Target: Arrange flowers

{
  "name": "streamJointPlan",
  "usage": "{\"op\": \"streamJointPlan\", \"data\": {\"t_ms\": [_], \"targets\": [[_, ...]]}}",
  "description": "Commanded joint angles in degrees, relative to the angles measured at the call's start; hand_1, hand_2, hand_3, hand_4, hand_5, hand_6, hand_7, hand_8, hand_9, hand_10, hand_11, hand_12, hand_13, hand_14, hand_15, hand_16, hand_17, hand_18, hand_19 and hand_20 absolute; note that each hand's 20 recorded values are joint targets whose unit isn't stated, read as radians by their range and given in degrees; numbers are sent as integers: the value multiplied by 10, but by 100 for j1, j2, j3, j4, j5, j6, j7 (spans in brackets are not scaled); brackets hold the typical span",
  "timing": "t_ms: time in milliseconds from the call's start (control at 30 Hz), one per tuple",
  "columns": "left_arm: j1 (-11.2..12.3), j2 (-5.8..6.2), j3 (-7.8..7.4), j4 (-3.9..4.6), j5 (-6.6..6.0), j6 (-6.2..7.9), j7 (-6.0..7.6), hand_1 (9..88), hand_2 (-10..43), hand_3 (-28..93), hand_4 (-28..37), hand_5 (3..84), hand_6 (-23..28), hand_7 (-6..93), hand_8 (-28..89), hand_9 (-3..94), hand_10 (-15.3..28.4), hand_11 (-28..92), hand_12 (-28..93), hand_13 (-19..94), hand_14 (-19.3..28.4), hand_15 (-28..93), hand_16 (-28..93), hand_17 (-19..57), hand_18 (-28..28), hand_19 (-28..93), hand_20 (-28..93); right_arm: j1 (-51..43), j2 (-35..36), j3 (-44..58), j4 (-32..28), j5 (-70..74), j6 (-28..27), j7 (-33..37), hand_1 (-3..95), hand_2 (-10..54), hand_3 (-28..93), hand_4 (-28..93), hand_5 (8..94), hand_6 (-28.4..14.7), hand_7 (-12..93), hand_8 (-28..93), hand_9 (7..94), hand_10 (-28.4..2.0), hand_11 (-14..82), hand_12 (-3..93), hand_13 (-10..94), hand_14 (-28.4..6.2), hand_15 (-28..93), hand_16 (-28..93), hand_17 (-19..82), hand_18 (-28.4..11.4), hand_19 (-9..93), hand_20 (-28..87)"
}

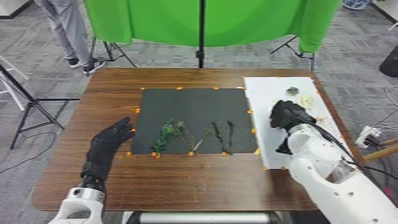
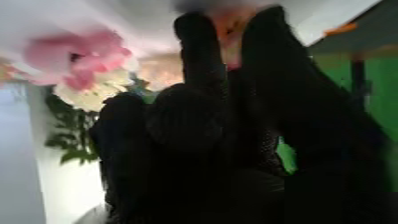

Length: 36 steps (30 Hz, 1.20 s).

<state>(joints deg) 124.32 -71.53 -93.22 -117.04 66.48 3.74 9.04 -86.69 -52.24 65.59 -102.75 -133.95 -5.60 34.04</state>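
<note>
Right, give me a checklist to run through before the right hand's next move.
1. Right hand over the white sheet: ok.
2. Left hand out of the right hand's way: ok, it is off to the left of the black mat.
3. Green stems lying on the black mat: ok, towards its near edge.
4. Pink flower and cream flower close by the right hand: ok, beside it in the wrist view.
5. Right hand's hold on any flower: cannot tell.
6. Pink flower laid with the green stems: not ok.
</note>
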Motion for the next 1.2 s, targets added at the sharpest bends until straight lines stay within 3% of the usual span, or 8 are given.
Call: {"op": "streamJointPlan", "data": {"t_ms": [33, 200, 300, 400, 500, 567, 800, 1200], "targets": [[43, -21, 45, 62, -29, 435, 306, 223, -8, 701, -270, 420, 51, 86, -56, 386, 128, 151, 99, 303, 172, 252, -19, 34, 124, 86, 183, 17, 55, -243, 211, -144, 985, -204, 677, -95, 493, -142, 805, -4, 221, 109, 900, -90, 128, 449, 907, -17, 652, 331, 699, -95, 932, 611], [37, 32, 43, 69, -238, 1018, 685, 212, 0, 705, -277, 422, 52, 91, -60, 391, 128, 159, 95, 299, 161, 232, -30, 51, 114, 80, 180, 797, 177, -433, -259, -196, 1327, -267, 681, -95, 504, -140, 823, -14, 216, 120, 917, -91, 134, 449, 921, -13, 641, 334, 713, -88, 932, 600], [85, 30, 39, 55, -355, 1345, 902, 173, 44, 698, -281, 424, 52, 91, -63, 390, 129, 157, 90, 295, 155, 219, -34, 59, 109, 75, 181, 1575, 109, -962, -407, 5, 1442, -527, 680, -95, 507, -141, 823, -15, 214, 123, 917, -91, 134, 452, 922, -12, 639, 338, 714, -87, 932, 600], [130, 21, 55, 7, -644, 1663, 1025, 146, 109, 679, -282, 429, 53, 89, -66, 397, 131, 157, 83, 297, 152, 212, -38, 67, 104, 72, 182, 2476, -265, -1751, -267, 352, 1395, -931, 677, -95, 512, -141, 823, -16, 213, 125, 917, -92, 133, 454, 922, -11, 638, 341, 714, -87, 932, 601], [170, 5, 90, -71, -1061, 2003, 1053, 151, 183, 622, -283, 435, 55, 87, -68, 405, 136, 162, 77, 301, 150, 212, -40, 70, 100, 73, 184, 3222, -909, -2533, 146, 859, 1225, -1363, 672, -95, 519, -141, 823, -16, 213, 127, 917, -91, 130, 453, 921, -11, 639, 345, 713, -86, 932, 602], [99, 10, 108, -60, -1217, 2065, 1024, 161, 222, 586, -283, 436, 58, 84, -71, 408, 138, 163, 73, 302, 149, 210, -43, 71, 99, 76, 185, 3550, -1337, -2959, 466, 951, 1112, -1576, 667, -95, 525, -143, 822, -15, 213, 128, 916, -90, 129, 454, 921, -10, 639, 346, 714, -86, 932, 603], [7, 77, 130, -63, -1170, 2095, 960, 197, 301, 521, -283, 433, 70, 78, -74, 411, 142, 163, 61, 302, 147, 207, -49, 73, 94, 83, 183, 3883, -2370, -3700, 1164, 1339, 522, -1837, 659, -95, 542, -164, 817, -12, 218, 128, 914, -88, 127, 454, 920, -9, 641, 349, 714, -87, 932, 608], [-14, 98, 242, -60, -1142, 1956, 942, 175, 270, 560, -283, 432, 71, 83, -72, 410, 142, 174, 60, 305, 150, 221, -51, 70, 94, 92, 181, 3674, -2765, -3972, 1782, 1000, -500, -1796, 622, -95, 560, -170, 773, -10, 219, 116, 884, -89, 135, 477, 905, -10, 649, 354, 702, -86, 932, 620]]}}
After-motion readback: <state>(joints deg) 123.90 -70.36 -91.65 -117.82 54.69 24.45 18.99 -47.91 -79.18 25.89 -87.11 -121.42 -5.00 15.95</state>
